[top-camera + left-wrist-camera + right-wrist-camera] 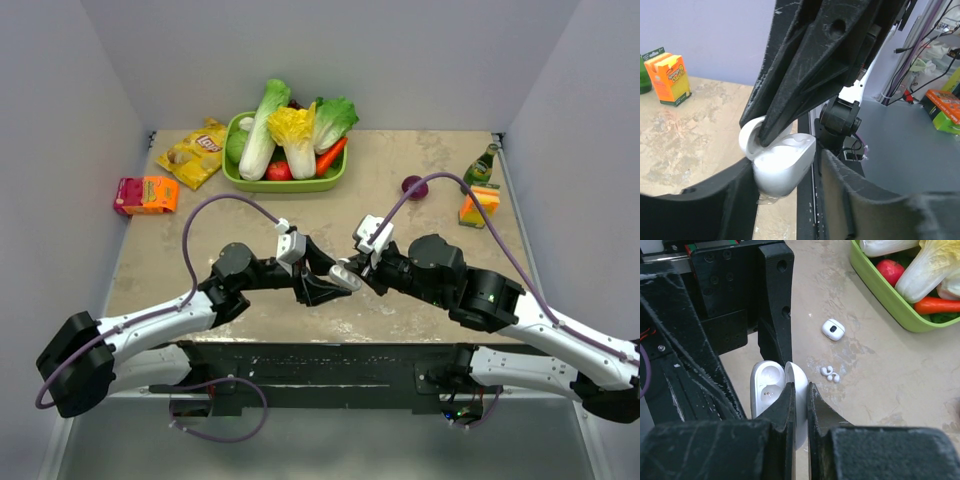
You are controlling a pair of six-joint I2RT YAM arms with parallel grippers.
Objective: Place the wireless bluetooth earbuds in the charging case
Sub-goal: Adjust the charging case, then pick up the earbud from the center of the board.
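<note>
- The left gripper [320,287] is over the bench's near middle, its jaws half-wide on either side of the charging case [785,170]. One finger touches the case body and the other stands just clear.
- The charging case is open, between both grippers.
- The right gripper [800,390] has its jaws narrow, pinching the case's lid.
- The wireless bluetooth earbuds [830,374] lie loose on the bench, apart, between the grippers and the green tray [885,300].

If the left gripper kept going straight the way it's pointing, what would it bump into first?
The charging case: it sits between the left gripper's fingers, pinched by the right gripper. Right behind it come that gripper's black fingers, though depth is hard to judge.
</note>
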